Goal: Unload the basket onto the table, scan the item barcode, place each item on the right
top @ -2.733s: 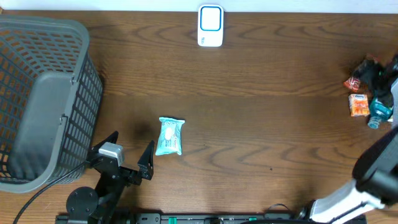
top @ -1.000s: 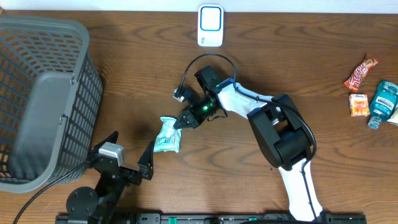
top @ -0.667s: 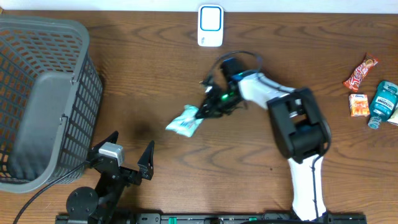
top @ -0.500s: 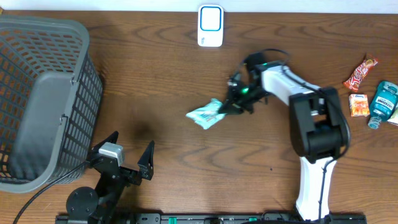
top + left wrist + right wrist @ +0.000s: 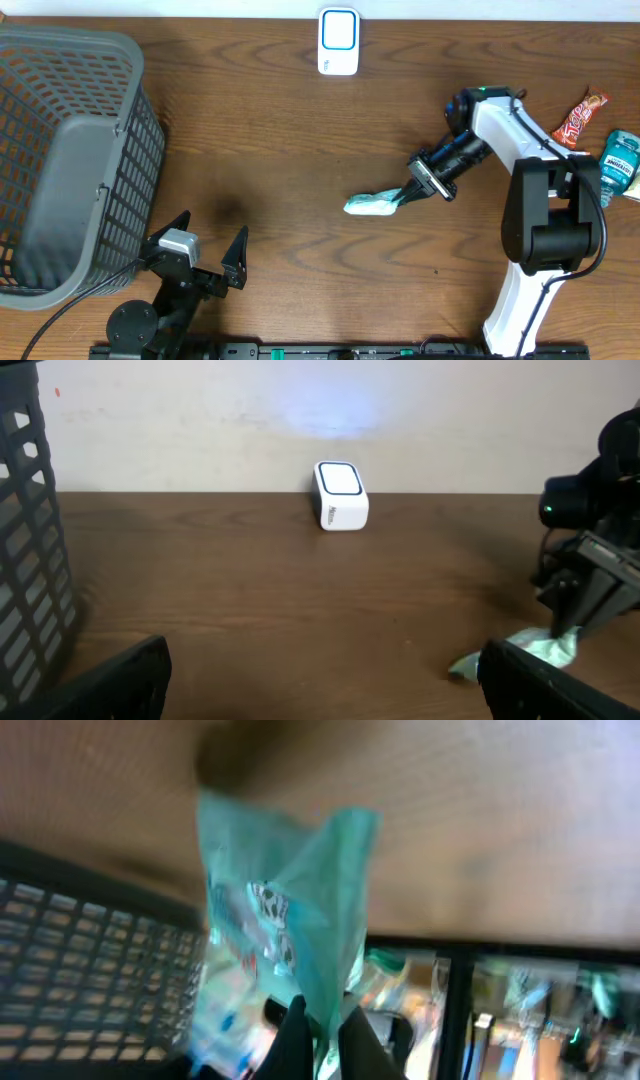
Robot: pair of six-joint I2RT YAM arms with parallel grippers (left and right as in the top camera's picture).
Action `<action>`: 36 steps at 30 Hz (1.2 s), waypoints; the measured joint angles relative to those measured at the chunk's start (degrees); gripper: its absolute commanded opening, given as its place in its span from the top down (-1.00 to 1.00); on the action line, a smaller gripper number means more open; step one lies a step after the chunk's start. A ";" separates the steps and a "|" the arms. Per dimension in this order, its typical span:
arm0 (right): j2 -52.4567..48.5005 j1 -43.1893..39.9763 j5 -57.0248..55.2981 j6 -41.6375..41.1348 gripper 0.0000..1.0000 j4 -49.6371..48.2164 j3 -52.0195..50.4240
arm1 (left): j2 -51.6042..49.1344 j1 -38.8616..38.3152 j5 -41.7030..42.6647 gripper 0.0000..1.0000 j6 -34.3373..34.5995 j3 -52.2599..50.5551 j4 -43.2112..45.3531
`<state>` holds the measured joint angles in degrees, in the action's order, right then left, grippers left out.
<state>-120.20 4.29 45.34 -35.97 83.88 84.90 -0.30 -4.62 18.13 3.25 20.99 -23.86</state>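
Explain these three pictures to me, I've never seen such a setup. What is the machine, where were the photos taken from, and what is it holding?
It is a pair of robot arms at a brown wooden table. One picture looks down from above; the other two come from small cameras on each arm's wrist. The right hand is shut on a crinkly teal plastic packet, held by one end; its own camera shows the packet pinched between the fingertips. The left hand sits wide open and empty near a grey plastic mesh basket. At the far edge stands a white scanner with a blue face. A red candy bar and a blue bottle lie at the right.
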 measured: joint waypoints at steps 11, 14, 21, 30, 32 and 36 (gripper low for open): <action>0.02 -2.71 2.08 -23.10 0.98 0.68 -0.07 | 0.00 0.00 0.00 -0.96 0.00 0.00 -0.04; 0.04 -2.89 2.27 -20.17 0.98 -9.01 -0.15 | 0.00 0.00 0.00 -0.96 0.00 0.00 -0.07; 1.11 -2.43 12.20 12.07 0.94 -11.21 -0.24 | 0.00 0.00 0.02 -0.96 0.00 0.00 -0.02; 23.39 6.58 -19.71 18.93 -0.56 -10.08 -0.24 | 0.00 0.00 0.00 -0.96 0.00 0.00 -0.02; 25.70 11.39 -27.26 18.45 -0.80 -10.69 -0.22 | 0.00 0.00 0.02 -0.96 0.00 0.00 -0.02; 25.33 21.92 -38.03 17.42 -0.99 -14.05 -1.14 | 0.00 0.00 0.00 -0.96 0.00 0.00 -0.04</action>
<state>-94.87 26.22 7.31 -18.55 69.82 83.77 -0.30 -4.62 18.13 3.25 20.99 -23.90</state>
